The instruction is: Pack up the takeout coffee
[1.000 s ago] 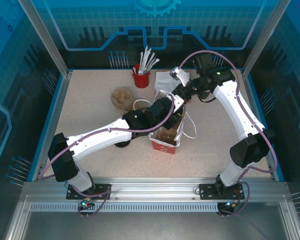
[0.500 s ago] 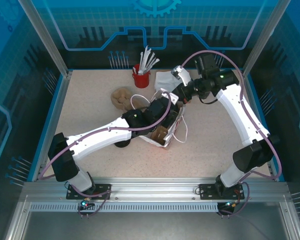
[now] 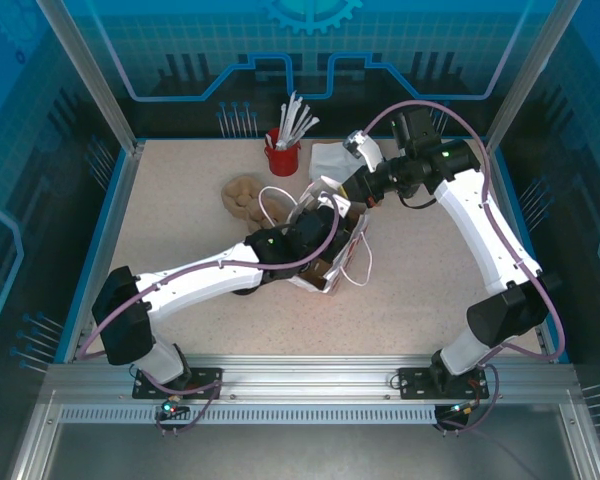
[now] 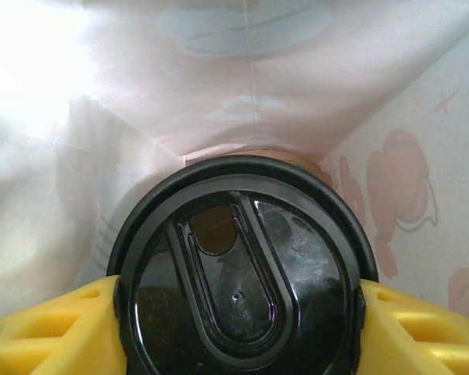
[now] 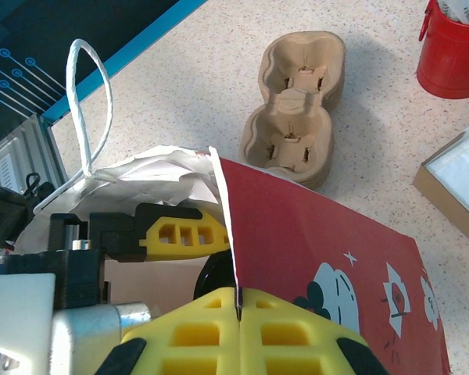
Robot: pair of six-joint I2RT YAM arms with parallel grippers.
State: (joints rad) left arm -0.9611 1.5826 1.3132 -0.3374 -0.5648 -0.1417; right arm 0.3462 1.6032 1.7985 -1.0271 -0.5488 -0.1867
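Top external: speckled beige table [image 3: 170,215], blue-panelled walls [image 3: 40,120], with a red cup [image 3: 283,158] and a cardboard carrier [image 3: 242,196] at the back. My left gripper [image 4: 238,312] clamps the takeout coffee [image 4: 238,258] by its lid, inside the paper bag [image 5: 313,242]. My right gripper [image 5: 238,312] is pinched on the bag's edge. Since a second ago the bag has slid left and leans more.

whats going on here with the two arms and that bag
The left gripper holds the coffee by its sides, down inside the bag. The right gripper is shut on the bag's top edge, holding it open. The coffee is not yet let go. A cardboard carrier and a red cup sit on the table beyond the bag.
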